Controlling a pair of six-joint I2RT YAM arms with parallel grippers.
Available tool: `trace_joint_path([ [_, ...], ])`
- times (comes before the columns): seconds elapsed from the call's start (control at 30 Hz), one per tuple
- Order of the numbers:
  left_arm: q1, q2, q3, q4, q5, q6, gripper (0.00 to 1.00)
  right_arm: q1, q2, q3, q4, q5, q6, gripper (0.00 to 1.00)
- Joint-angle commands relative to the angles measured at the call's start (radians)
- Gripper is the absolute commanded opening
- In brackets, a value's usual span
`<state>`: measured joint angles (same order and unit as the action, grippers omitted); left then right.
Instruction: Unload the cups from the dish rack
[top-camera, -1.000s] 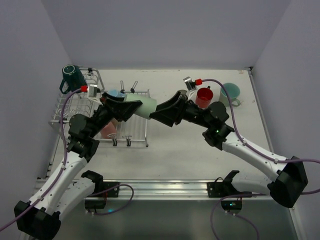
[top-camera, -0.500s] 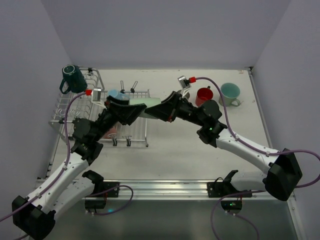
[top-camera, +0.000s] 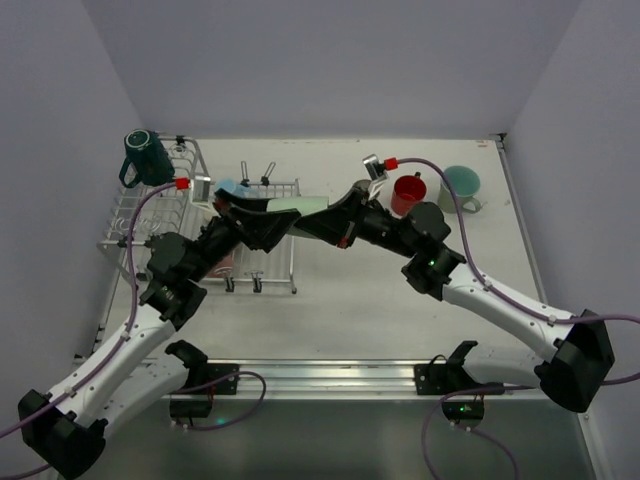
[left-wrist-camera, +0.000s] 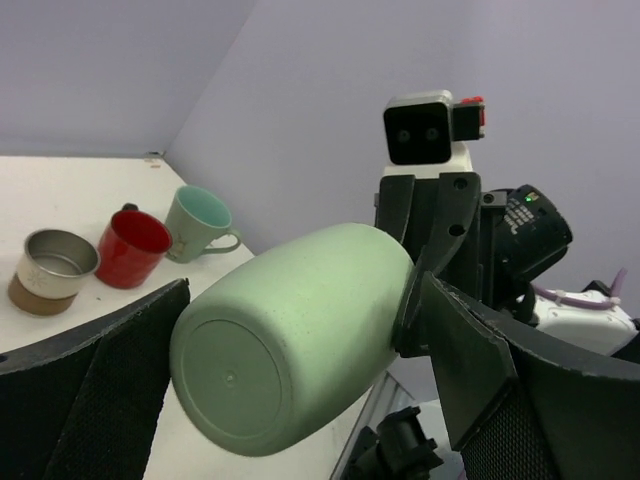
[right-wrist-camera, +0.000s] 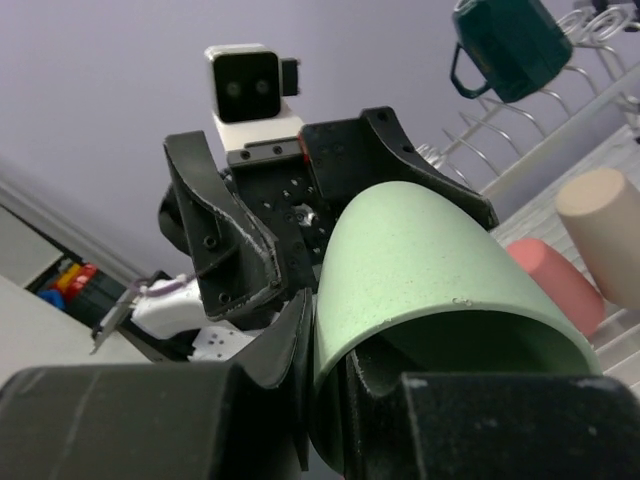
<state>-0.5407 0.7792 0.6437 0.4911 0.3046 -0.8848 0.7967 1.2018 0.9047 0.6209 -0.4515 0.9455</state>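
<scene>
pale green cup (top-camera: 305, 205): matte, faintly speckled tumbler with no handle and a rounded base. It lies on its side in the air above the right edge of the dish rack (top-camera: 272, 262), near the centre of the overhead view.
right jaws: clamped on the cup's rim, one black finger inside the mouth and one against the outer wall (the right wrist view shows this plainly).
left jaws: spread wide, one textured black plate on either side of the cup's closed base. A gap shows on one side; contact on the other cannot be told.
dish rack: silver wire, a flat grid tray with a taller slotted section at its left.
teal mug (top-camera: 145, 157): dark and glossy, with a handle, perched atop the slotted section at upper left.
cups in the tray: pink cup (right-wrist-camera: 555, 280) and beige cup (right-wrist-camera: 605, 215), both plain matte cylinders; light blue cup (top-camera: 232, 187) is partly hidden.
cups on the surface (top-camera: 360, 300): glossy red mug (top-camera: 408, 190) and pale teal mug (top-camera: 461, 186) stand upright at upper right, with the metal cup (left-wrist-camera: 55, 268) just beside the red one.
</scene>
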Motion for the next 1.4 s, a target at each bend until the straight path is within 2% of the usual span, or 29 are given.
trace_joint_path([
  [0.0,-0.01,-0.043,0.108,-0.083,-0.039,0.131,1.0,-0.007,-0.07,0.043,-0.2,0.137,-0.169,0.0],
  [0.13,-0.01,-0.07,0.218,-0.291,-0.102,0.269,1.0,-0.013,-0.093,0.123,-0.395,0.161,-0.287,0.0],
  [0.17,-0.01,-0.077,0.241,-0.334,-0.119,0.294,1.0,-0.013,-0.084,0.147,-0.5,0.169,-0.351,0.0],
  [0.33,-0.01,-0.121,0.346,-0.676,-0.216,0.455,1.0,-0.045,0.025,0.405,-0.873,0.258,-0.554,0.0],
  [0.47,-0.008,-0.211,0.329,-0.821,-0.219,0.546,1.0,-0.07,0.204,0.641,-1.208,0.31,-0.723,0.0],
  [0.5,-0.01,-0.23,0.317,-0.85,-0.214,0.556,1.0,-0.07,0.299,0.746,-1.258,0.342,-0.743,0.0],
  [0.63,-0.01,-0.325,0.222,-0.884,-0.223,0.602,1.0,-0.079,0.543,0.976,-1.476,0.538,-0.861,0.0],
  [0.8,-0.01,-0.423,0.168,-0.889,-0.364,0.635,1.0,-0.122,0.798,1.238,-1.581,0.588,-0.935,0.0],
  [0.93,-0.01,-0.446,0.156,-0.867,-0.394,0.665,1.0,-0.148,1.002,1.407,-1.648,0.608,-1.011,0.0],
  [1.17,-0.008,-0.48,0.059,-0.781,-0.4,0.669,1.0,-0.165,1.153,1.516,-1.641,0.613,-1.105,0.01],
  [1.37,-0.008,-0.459,0.045,-0.763,-0.38,0.669,1.0,-0.166,1.211,1.51,-1.606,0.553,-1.107,0.04],
])
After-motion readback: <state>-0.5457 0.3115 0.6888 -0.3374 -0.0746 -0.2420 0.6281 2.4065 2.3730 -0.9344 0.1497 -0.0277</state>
